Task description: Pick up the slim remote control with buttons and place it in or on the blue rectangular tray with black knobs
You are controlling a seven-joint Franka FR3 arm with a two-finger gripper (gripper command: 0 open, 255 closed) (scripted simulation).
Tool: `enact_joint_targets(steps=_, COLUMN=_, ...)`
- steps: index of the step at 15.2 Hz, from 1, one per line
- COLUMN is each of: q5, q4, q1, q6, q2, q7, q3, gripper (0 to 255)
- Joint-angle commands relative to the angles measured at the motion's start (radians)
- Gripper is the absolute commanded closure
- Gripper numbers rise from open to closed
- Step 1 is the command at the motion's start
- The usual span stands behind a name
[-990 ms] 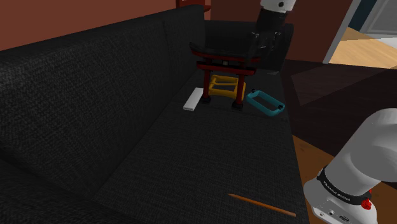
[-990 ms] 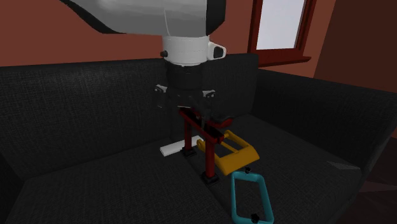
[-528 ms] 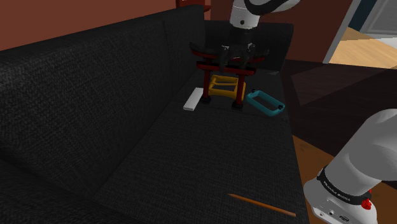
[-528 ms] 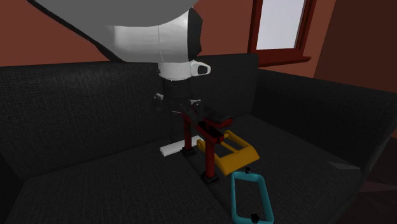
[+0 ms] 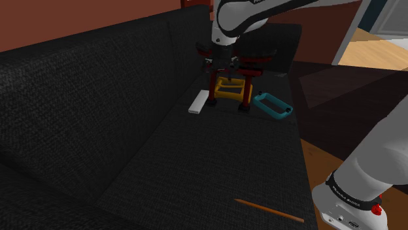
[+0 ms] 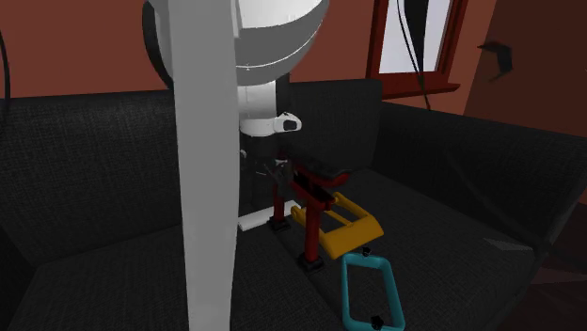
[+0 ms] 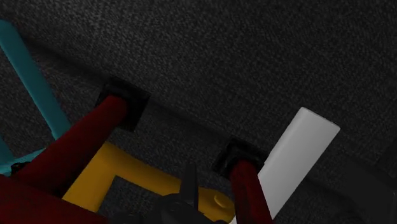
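The slim white remote (image 5: 197, 102) lies flat on the dark sofa seat, just left of a red gate-shaped ornament (image 5: 230, 77) in the shoulder view. Through the wrist view the remote (image 7: 299, 156) shows beside one red post. The teal rectangular tray (image 5: 272, 106) with black knobs lies on the seat to the ornament's right; its black knobs show in the second exterior view (image 6: 370, 293). My gripper (image 5: 218, 64) hangs open and holds nothing, above the ornament's left end, a little above and behind the remote. In the second exterior view my arm leaves most of the remote (image 6: 252, 222) in sight.
A yellow frame-like tray (image 5: 230, 87) lies under the ornament. An orange pencil (image 5: 269, 210) rests near the seat's front edge. The sofa back (image 5: 98, 85) rises along the shoulder view's left. My white stand (image 5: 356, 189) fills that view's lower right.
My arm has swung toward the shoulder view's left and come down, from behind the ornament's right end to above its left end, nearer the remote. The fingers stayed open; no object moved.
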Motion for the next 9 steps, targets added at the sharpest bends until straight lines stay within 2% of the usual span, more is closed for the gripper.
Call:
enact_joint_targets(steps=1, q5=-0.026, q4=0.062, q1=0.001, q6=0.006, q2=0.084, q7=0.071, q3=0.006, gripper=0)
enact_joint_targets(steps=9, q5=-0.109, q4=0.357, q1=0.031, q6=-0.012, q2=0.419, q7=0.294, q3=-0.026, gripper=0)
